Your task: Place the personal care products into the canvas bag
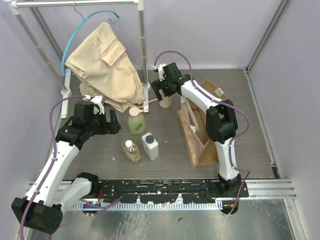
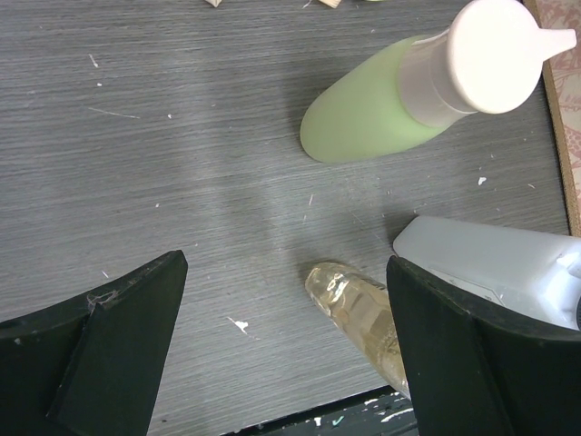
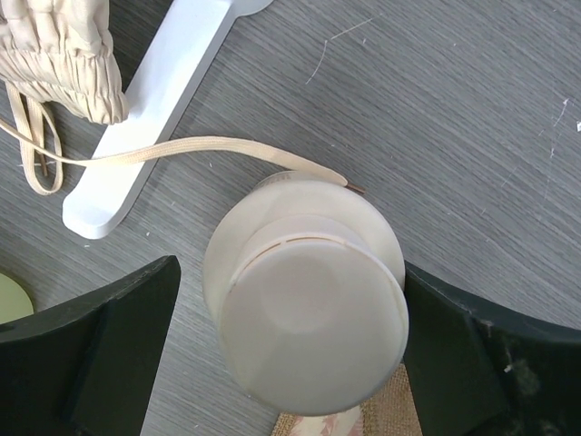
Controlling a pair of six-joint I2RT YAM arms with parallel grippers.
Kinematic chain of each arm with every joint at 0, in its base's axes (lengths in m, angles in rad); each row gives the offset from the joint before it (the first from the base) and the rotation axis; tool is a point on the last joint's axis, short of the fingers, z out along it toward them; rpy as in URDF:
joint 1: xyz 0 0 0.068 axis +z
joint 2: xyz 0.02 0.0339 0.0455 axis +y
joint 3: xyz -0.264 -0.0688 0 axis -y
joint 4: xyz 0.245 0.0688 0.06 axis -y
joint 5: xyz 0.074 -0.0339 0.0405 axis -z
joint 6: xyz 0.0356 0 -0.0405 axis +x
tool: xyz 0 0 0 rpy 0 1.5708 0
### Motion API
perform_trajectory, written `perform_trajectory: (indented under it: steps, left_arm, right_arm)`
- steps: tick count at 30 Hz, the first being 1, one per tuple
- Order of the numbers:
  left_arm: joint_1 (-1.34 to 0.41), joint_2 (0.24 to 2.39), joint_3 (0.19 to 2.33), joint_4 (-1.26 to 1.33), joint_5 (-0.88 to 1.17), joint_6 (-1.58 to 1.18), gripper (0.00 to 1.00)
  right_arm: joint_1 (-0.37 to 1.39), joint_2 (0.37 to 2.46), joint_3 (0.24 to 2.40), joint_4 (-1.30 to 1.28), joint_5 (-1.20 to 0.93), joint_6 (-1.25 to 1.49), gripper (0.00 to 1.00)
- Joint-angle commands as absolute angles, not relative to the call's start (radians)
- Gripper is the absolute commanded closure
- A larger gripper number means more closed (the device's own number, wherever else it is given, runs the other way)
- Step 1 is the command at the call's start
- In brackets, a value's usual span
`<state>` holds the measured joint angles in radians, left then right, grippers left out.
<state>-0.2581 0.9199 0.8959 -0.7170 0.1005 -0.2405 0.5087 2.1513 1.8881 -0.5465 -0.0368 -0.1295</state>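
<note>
The canvas bag (image 1: 200,150) sits on the worktop (image 1: 250,125) on the base side of the right tool (image 1: 164,95), under that arm's forearm and a short swing back from the tool's tip.

The move in hand turns on the cream bottle (image 3: 304,291). It stands upright straight under the right tool (image 3: 290,272), its long axis pointing up at the wrist camera, round cap on top. The 2 fingers are spread and straddle it. One finger is at or just beside the cap's edge and the other is a little apart, so the bottle is off-centre in the gap and not yet pinched. A pale drawstring (image 3: 209,145) from the beige garment (image 1: 102,65) runs to the bottle's far shoulder and looks to be touching it. It may drag when the bottle lifts.

The left tool (image 2: 286,272) is also spread and holds nothing. The green bottle (image 2: 381,109) lies ahead of it. The white bottle (image 2: 490,263) and the amber bottle (image 2: 359,313) are beside its right finger.

The right arm is the nearer one to both the cream bottle and the bag, so the likely next step is to close on the bottle and carry it back to the bag.
</note>
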Motion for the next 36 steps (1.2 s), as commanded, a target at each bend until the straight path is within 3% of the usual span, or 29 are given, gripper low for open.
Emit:
perform_trajectory:
  steps: [1, 8, 13, 16, 21, 24, 27, 32, 36]
  left_arm:
    - [-0.258, 0.925, 0.899, -0.709, 0.115, -0.241, 0.02]
    - [-0.258, 0.930, 0.900, -0.705, 0.115, -0.242, 0.02]
    - [-0.258, 0.929, 0.898, -0.704, 0.117, -0.242, 0.02]
    - [-0.257, 0.928, 0.896, -0.704, 0.116, -0.241, 0.02]
    - [-0.258, 0.926, 0.894, -0.704, 0.117, -0.241, 0.02]
    - [-0.258, 0.925, 0.891, -0.704, 0.118, -0.243, 0.02]
    - [-0.258, 0.920, 0.890, -0.704, 0.117, -0.245, 0.02]
    - [-0.258, 0.915, 0.890, -0.705, 0.118, -0.244, 0.02]
    - [-0.258, 0.916, 0.889, -0.705, 0.120, -0.247, 0.02]
  right_arm:
    - [0.517, 2.130, 1.873, -0.479, -0.018, -0.138, 0.01]
    - [0.518, 2.106, 1.834, -0.433, -0.006, -0.138, 0.18]
    - [0.519, 2.091, 1.808, -0.414, 0.001, -0.138, 0.19]
    - [0.518, 2.072, 1.776, -0.390, 0.006, -0.134, 0.27]
    - [0.518, 2.049, 1.751, -0.374, 0.025, -0.131, 0.59]
    - [0.518, 2.041, 1.747, -0.373, 0.028, -0.130, 0.59]
    - [0.518, 2.032, 1.751, -0.374, 0.032, -0.128, 0.67]
    - [0.518, 1.990, 1.790, -0.387, 0.050, -0.127, 0.95]
    - [0.518, 1.952, 1.830, -0.387, 0.057, -0.124, 0.99]
